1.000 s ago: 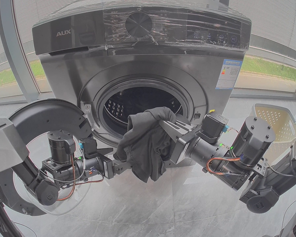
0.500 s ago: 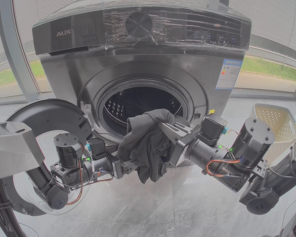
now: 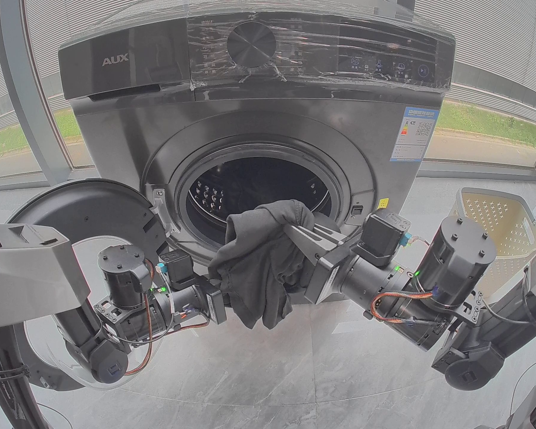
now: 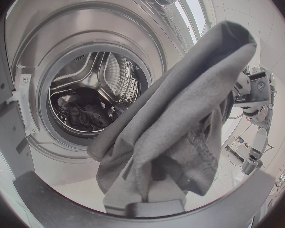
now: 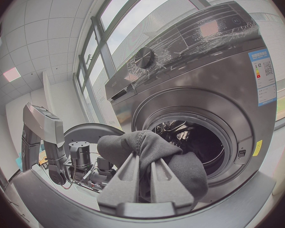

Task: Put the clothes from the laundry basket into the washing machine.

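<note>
Head view. The washing machine (image 3: 131, 126) stands with its door (image 3: 83, 210) swung open, and its drum mouth (image 3: 250, 186) lies just beyond the right jaws. The laundry basket (image 3: 506, 221) sits well behind those jaws, on the robot's right. Over the last second the left arm has pushed in toward the right jaws. The left jaws, formerly at the hanging hem, are now buried in cloth, and the dark grey garment (image 3: 256, 257) still hangs about as long as before in front of the drum's lower lip. By this reading the right arm is handing the item over to the left. The garment spans the gap between both sets of jaws: the right jaws are pressed together on a bunched upper fold, and the left jaws seemingly pinch a lower fold. It is a soft, matte knit, creased, with a loose tail drooping below both. A black item (image 4: 85, 114) already lies in the drum, beyond the left jaws.
</note>
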